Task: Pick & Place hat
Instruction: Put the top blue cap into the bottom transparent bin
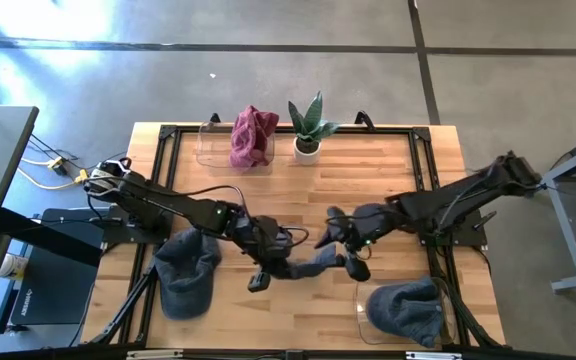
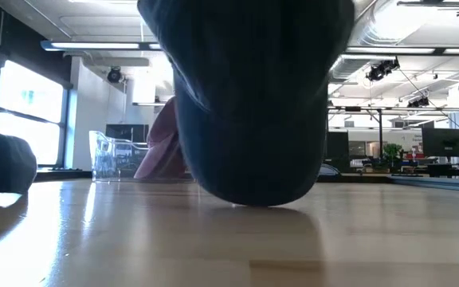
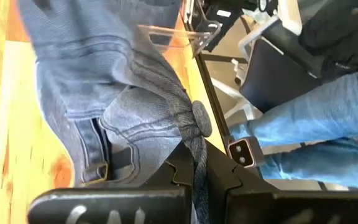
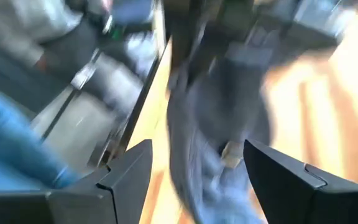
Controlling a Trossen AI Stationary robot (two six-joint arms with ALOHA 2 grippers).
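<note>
A blue-grey denim hat hangs between my two grippers over the table's near middle. In the low view the hat fills the foreground, and its lowest part is at or just above the tabletop. My left gripper is shut on its crown. My right gripper stands open at the hat's right end. In the right wrist view its fingers are spread, with the blurred hat just beyond them. Whether they touch it, I cannot tell. My left gripper pinches a bunched fold of the crown between its two fingers, right beside the top button. The fingers come from the table's left, slanting down. The rest of the hat spreads out beyond the fingers and sags below them.
A second denim hat lies on the table at the near left. Another sits in a clear tray at the near right. At the far edge stand a clear box with a red hat and a potted plant. A person's leg in jeans is beside the table.
</note>
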